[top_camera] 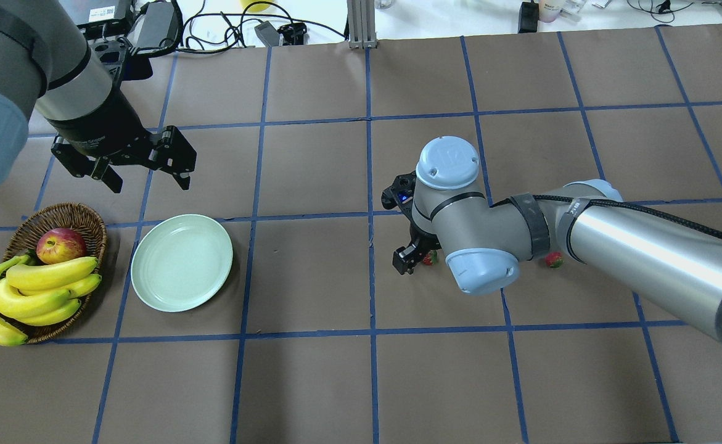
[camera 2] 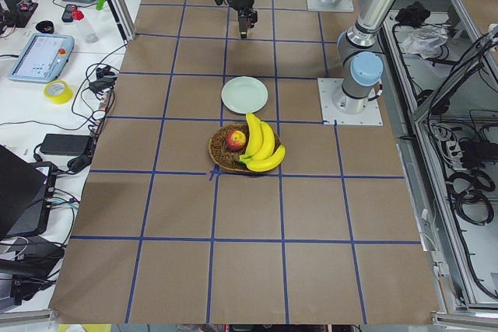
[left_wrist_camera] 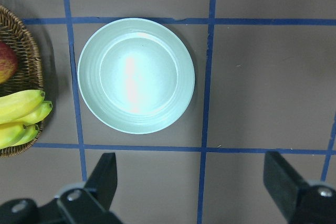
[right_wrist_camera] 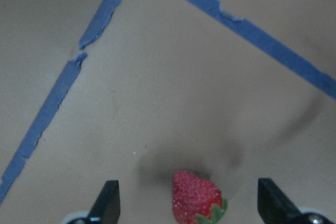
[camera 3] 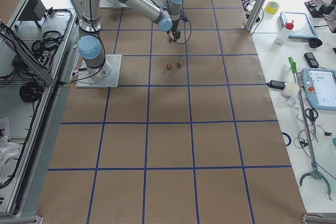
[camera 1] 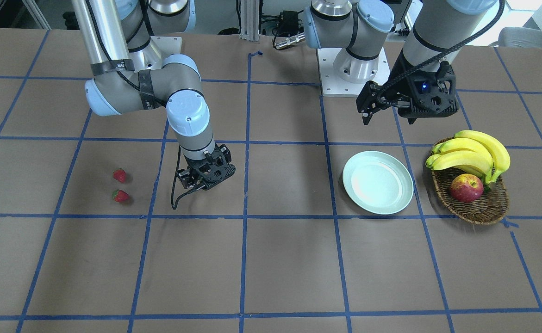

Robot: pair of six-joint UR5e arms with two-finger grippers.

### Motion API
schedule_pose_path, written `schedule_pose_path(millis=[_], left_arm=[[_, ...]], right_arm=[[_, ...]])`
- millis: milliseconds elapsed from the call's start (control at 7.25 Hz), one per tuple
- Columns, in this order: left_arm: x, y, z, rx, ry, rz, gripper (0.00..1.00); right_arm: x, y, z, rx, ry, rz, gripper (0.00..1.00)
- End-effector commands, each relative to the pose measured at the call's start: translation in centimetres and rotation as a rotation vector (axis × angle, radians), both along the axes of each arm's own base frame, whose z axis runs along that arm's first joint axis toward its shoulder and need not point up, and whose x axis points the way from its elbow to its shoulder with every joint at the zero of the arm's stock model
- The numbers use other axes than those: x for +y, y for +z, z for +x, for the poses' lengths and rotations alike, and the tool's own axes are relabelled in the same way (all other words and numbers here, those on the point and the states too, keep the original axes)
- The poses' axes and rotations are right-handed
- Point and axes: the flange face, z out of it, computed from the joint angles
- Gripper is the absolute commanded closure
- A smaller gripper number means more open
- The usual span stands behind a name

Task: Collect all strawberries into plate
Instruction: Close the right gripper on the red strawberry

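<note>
The pale green plate [top_camera: 182,261] lies empty next to the basket; it also shows in the left wrist view [left_wrist_camera: 136,75]. My left gripper [top_camera: 147,176] hovers open and empty over the table just beyond the plate. My right gripper [top_camera: 418,258] is low over the table, pointing down and open. One strawberry [right_wrist_camera: 197,204] lies between its spread fingers [right_wrist_camera: 110,201], untouched; it also shows in the overhead view [top_camera: 430,257]. Two more strawberries [camera 1: 120,175] [camera 1: 121,196] lie close together on the table beyond the right gripper, away from the plate.
A brown wicker basket [camera 1: 483,208] with a bunch of bananas [camera 1: 472,155] and an apple [camera 1: 466,188] stands right beside the plate. Blue tape lines grid the brown table. The right arm's wrist [top_camera: 481,268] hangs over the strawberries' area.
</note>
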Motion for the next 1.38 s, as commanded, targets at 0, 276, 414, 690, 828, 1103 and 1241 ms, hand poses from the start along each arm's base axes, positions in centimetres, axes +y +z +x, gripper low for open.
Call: schedule_pose_path(millis=[0, 276, 414, 690, 828, 1103, 1241], left_arm=[[-0.1, 0.1, 0.0, -0.001, -0.003, -0.008, 0.0], [-0.1, 0.1, 0.0, -0.001, -0.003, -0.01, 0.0], [-0.1, 0.1, -0.1, -0.001, -0.005, -0.01, 0.0], [-0.2, 0.0, 0.0, 0.0, -0.003, -0.007, 0.0], [-0.1, 0.0, 0.0, 0.0, -0.005, -0.006, 0.0], [-0.1, -0.1, 0.0, -0.001, -0.003, -0.007, 0.0], [-0.1, -0.1, 0.0, 0.0, -0.005, -0.006, 0.0]], right_arm=[[0.4, -0.4, -0.1, -0.002, 0.059, -0.004, 0.2], [0.1, -0.1, 0.0, -0.004, 0.069, -0.012, 0.25], [0.2, -0.2, 0.0, -0.003, 0.067, -0.008, 0.37], [0.2, -0.1, -0.2, 0.008, 0.066, -0.012, 0.75], [0.1, 0.7, -0.1, 0.006, 0.06, -0.03, 0.8], [-0.4, 2.1, 0.3, -0.011, -0.012, -0.055, 0.93], [-1.5, 4.0, 1.2, -0.024, -0.072, -0.092, 0.93]])
